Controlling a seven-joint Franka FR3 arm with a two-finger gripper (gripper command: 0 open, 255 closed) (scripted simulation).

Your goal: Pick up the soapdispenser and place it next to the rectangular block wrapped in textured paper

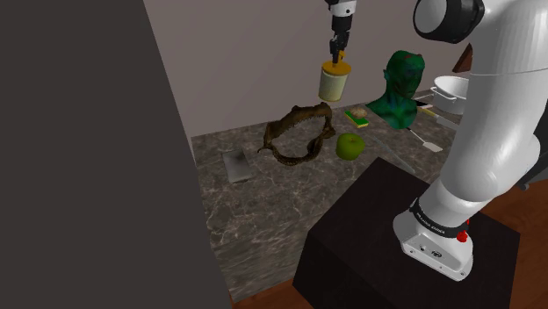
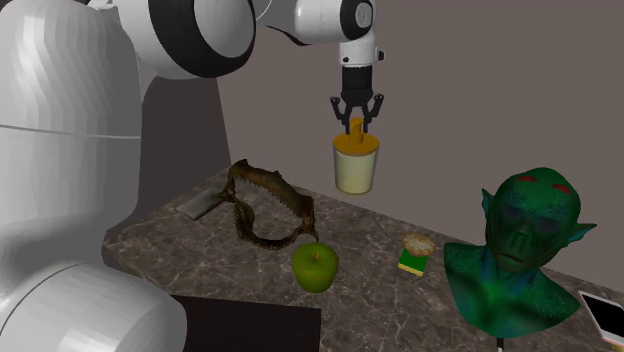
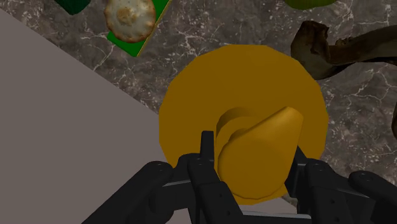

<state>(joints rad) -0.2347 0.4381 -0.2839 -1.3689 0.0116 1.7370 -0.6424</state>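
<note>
Cream below and orange at the cap, the soap dispenser (image 1: 335, 83) hangs in the air, clear of the counter (image 1: 263, 219). It is higher than the apple (image 1: 350, 146) and on the wall side of it. The gripper (image 1: 338, 60) is clamped on the orange pump at the top. In the wrist view both black fingers press the pump's sides, so the bottle is firmly caught rather than merely framed.

The dispenser sits straight under the gripper. Its long axis is upright and in line with the fingers, base down toward the stone. In the wrist view the spout (image 3: 280, 124) points off to one side, toward the brown ring (image 3: 343, 44) that lies just beside the apple.

I take the target to be the grey block (image 1: 235, 165), which lies flat on the counter. It is on the far side of the brown ring from the apple and well apart from the fruit. Its longer side seems to run roughly from the counter's front edge toward the wall, though the angle is hard to fix.

So the coming move probably turns on a sideways carry. The bottle would go away from the apple, over the brown ring, and down onto bare stone beside the block's long side. It should stay upright throughout. The ring rises off the counter, so a descent begun too soon risks clipping it.
</note>
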